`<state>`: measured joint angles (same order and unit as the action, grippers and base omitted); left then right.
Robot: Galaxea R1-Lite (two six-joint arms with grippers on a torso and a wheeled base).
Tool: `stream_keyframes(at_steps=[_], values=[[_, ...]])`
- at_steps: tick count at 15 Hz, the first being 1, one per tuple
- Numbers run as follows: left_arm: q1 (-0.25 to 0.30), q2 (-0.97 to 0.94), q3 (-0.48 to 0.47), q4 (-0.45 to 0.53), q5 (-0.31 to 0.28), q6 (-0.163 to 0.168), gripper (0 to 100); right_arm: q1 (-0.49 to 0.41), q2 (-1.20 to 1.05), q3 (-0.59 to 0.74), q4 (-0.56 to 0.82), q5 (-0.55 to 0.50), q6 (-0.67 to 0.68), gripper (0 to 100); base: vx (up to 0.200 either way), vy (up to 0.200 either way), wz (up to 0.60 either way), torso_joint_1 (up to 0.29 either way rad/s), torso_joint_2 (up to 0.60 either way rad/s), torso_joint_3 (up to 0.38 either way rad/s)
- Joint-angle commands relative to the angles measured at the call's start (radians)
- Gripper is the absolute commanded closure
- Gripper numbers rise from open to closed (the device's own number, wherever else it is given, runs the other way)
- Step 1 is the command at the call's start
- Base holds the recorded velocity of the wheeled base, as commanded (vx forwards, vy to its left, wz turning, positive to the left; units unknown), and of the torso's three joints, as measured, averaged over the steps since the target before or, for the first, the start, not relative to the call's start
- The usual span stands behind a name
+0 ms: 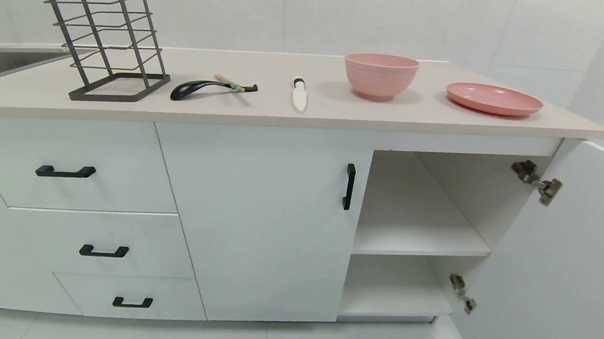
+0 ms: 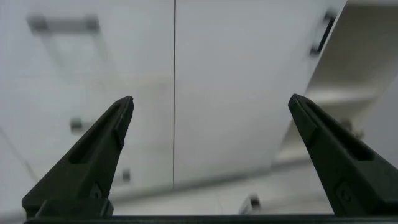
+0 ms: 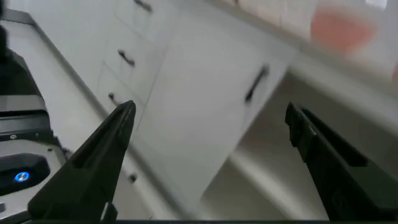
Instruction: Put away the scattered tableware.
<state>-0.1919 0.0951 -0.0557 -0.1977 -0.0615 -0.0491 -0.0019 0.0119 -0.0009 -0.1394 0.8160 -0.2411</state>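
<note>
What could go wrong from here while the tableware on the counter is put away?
An arm might strike the open cabinet door on the right. The knife lies near the front edge of the counter and could be nudged off. The black spoon overlaps a wooden-handled utensil, so lifting one may drag the other.

On the counter, left to right, sit a rack, spoon, knife, bowl and plate. The open cupboard is under the plate.
</note>
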Motion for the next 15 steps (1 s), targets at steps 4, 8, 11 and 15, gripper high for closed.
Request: stream_keyframes(at_steps=[4,8,11,15], values=[[0.114,-0.003,0.056,0.141,0.052,-0.051,0,0.000,-0.009,-0.013,0.124,-0.360,0.210,0,0.000,0.000,0.00,0.000,0.00,0.000],[0.193,-0.095,0.056,0.198,0.046,0.041,0,0.000,-0.009,-0.014,0.124,-0.506,0.217,0,0.000,0.000,0.00,0.000,0.00,0.000],[0.193,-0.095,0.056,0.196,0.046,0.052,0,0.000,-0.009,-0.001,0.127,-0.718,0.203,0,0.000,0.000,0.00,0.000,0.00,0.000],[0.193,-0.095,0.056,0.196,0.046,0.054,0,0.002,-0.009,-0.001,0.142,-0.805,0.243,0,0.000,0.000,0.00,0.000,0.00,0.000]])
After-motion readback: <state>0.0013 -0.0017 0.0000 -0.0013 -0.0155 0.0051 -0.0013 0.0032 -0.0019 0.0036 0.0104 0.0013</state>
